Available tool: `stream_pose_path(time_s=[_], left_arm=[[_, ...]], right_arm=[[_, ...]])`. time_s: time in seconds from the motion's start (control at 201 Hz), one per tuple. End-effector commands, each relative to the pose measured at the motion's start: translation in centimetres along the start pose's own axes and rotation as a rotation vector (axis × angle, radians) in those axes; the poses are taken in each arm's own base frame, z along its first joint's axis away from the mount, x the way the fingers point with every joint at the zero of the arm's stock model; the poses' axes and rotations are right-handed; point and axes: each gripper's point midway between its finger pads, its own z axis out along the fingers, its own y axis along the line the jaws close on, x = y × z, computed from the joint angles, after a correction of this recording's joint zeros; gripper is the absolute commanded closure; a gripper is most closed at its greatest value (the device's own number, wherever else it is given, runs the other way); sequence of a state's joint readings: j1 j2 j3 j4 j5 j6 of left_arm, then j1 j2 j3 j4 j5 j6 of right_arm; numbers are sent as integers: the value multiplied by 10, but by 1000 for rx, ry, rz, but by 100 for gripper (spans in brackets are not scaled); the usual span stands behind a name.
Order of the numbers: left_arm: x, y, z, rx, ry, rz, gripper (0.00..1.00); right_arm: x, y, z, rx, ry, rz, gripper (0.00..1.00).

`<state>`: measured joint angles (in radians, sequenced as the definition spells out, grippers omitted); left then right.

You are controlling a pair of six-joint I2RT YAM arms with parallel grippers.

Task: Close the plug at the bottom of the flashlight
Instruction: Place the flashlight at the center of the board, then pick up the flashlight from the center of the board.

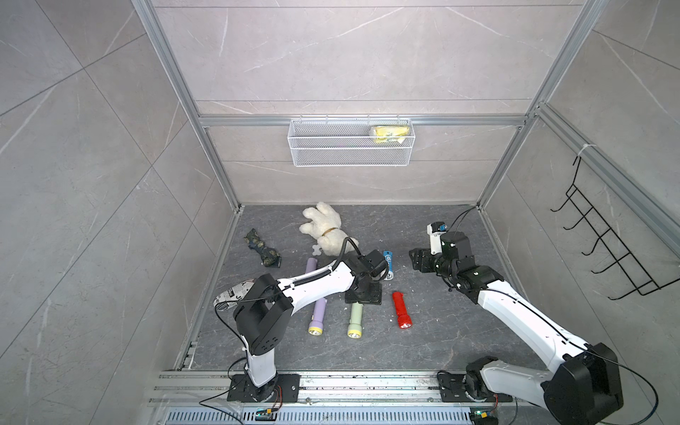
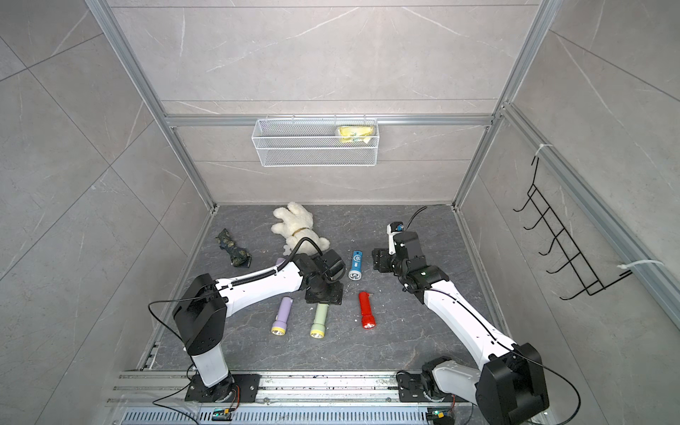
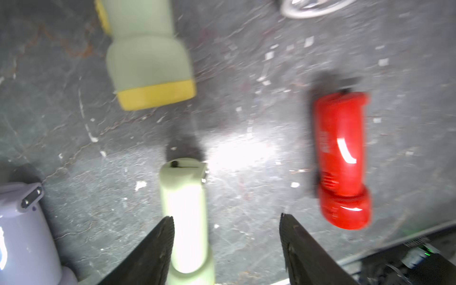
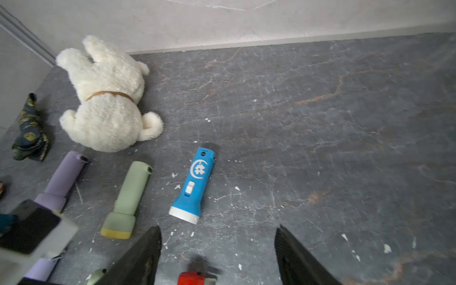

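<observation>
Several flashlights lie on the dark floor. A pale green flashlight [image 3: 183, 209] lies with its tail end [image 3: 182, 167] pointing to the back, close beside one finger of my left gripper [image 3: 225, 217]. That gripper points down over it, open, gripping nothing. In both top views the wrist [image 1: 362, 294] hides its tail. The red flashlight [image 1: 401, 311] [image 3: 341, 160] lies to the right, with a dark flap sticking out at its tail [image 4: 197, 276]. My right gripper [image 4: 217, 229] [image 1: 417, 259] hovers open and holds nothing, behind the red flashlight.
A second green flashlight [image 4: 128, 197], a blue flashlight [image 1: 388, 263] and two purple flashlights [image 1: 317, 316] [image 1: 312, 265] lie nearby. A white plush dog [image 1: 323, 228] and a dark patterned cloth [image 1: 263, 252] lie at the back. A wire basket [image 1: 349, 141] hangs on the back wall.
</observation>
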<state>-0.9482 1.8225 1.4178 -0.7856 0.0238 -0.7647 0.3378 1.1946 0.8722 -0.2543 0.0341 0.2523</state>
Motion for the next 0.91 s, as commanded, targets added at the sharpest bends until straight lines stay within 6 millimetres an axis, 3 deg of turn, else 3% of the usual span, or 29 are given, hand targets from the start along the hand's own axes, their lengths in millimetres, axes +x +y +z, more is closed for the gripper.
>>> stream_pose_path(time_s=[0.0,0.194,0.368,0.707,0.901], left_arm=[[1,-19,3,-17,16,13,25],[-6,-54,21,-2,29,39,25],[-5,-72,38,-4,64,69,25],[0,-79,65,-28,146,125,27],[14,-62,71,-90,198,148,32]], right_arm=[[4,-27,-10,95,-14,54,24],[5,-51,-20,171,-30,89,24],[3,-55,-28,175,-54,109,22],[2,-55,-28,148,-62,135,22],[3,-52,-25,121,-60,144,22]])
